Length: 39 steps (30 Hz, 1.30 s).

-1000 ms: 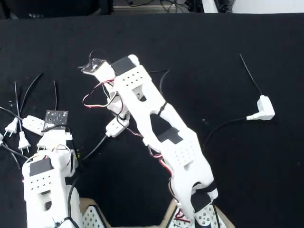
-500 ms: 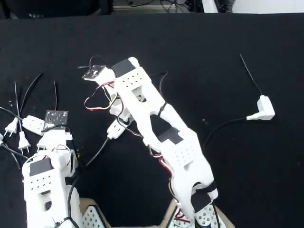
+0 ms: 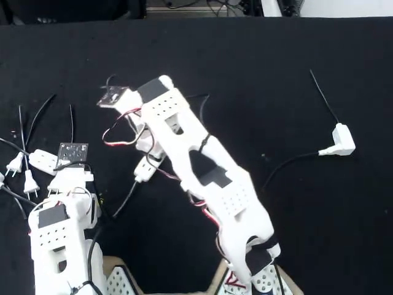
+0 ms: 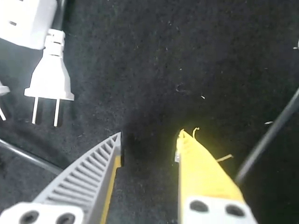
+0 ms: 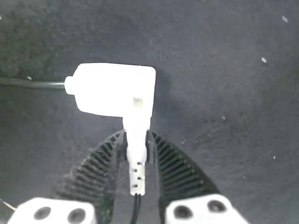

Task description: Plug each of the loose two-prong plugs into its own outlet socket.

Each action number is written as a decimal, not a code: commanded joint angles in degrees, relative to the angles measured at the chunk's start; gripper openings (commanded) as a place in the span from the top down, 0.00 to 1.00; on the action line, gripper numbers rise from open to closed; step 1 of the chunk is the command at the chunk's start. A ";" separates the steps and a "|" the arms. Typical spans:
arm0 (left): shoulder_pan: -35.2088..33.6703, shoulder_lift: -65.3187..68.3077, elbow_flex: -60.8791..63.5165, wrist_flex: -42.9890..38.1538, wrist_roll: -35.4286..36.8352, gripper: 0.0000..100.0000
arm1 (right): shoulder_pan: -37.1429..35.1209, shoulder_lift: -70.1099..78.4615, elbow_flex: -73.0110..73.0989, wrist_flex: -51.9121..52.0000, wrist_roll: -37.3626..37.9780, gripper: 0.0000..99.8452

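Note:
My right gripper (image 5: 136, 138) is shut on the ribbed neck of a white plug (image 5: 135, 161) whose head meets a white socket block (image 5: 114, 88). From above, that joined white piece (image 3: 143, 169) lies on the black table under the long right arm. My left gripper (image 4: 149, 142) stands open over bare cloth at the near left. A loose two-prong plug (image 4: 49, 79) lies just beyond its fingertips, next to a white socket (image 4: 25, 21). Two loose plugs (image 3: 15, 163) (image 3: 29, 182) and that socket (image 3: 43, 161) sit at the table's left edge. An angled white plug (image 3: 342, 140) lies far right.
Thin black cables (image 3: 37, 117) curl around the left cluster. Another black cable (image 3: 288, 163) runs from the angled plug toward the middle. A small dark board (image 3: 72, 150) sits by the left arm. The table's far half is open black cloth.
The right arm has swung a little to the left, dragging the white plug and socket piece left and nearer. The left arm has kept still.

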 commanded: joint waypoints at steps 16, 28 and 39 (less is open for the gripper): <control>-0.48 -0.62 0.04 0.44 -0.35 0.80 | -7.47 6.46 -7.60 1.76 4.75 0.99; -0.48 -0.62 0.04 0.44 -0.35 0.80 | -7.74 9.98 -7.60 1.85 5.19 0.99; -0.48 -0.62 -0.04 0.44 -0.35 0.80 | -7.74 3.65 4.09 1.93 4.84 0.99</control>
